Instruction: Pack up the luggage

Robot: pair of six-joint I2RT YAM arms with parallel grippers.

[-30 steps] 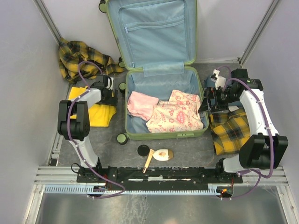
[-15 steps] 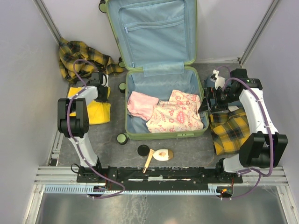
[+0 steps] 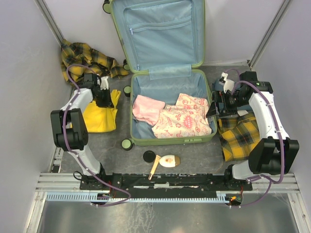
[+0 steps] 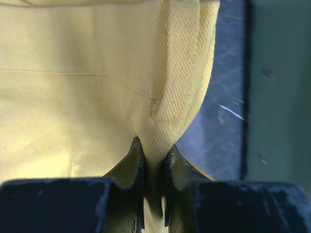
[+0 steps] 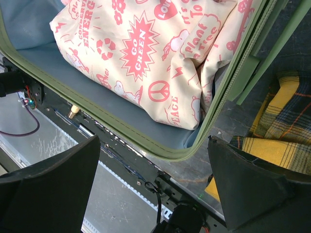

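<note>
Lying open, the luggage (image 3: 160,39) holds 2 garments: a pink cloth (image 3: 147,108) and a printed cream cloth (image 3: 183,121). Left gripper (image 4: 154,162) clenches a yellow garment (image 4: 73,97); right gripper (image 5: 153,145) gapes wide.

The left gripper (image 4: 153,151) has lifted a little and turned beside the suitcase, its elbow sliding out toward the wall. The yellow cloth (image 3: 98,116) pinched in it has come along, its pinched edge gathered and lifted, the rest still mostly spread on the table.
</note>
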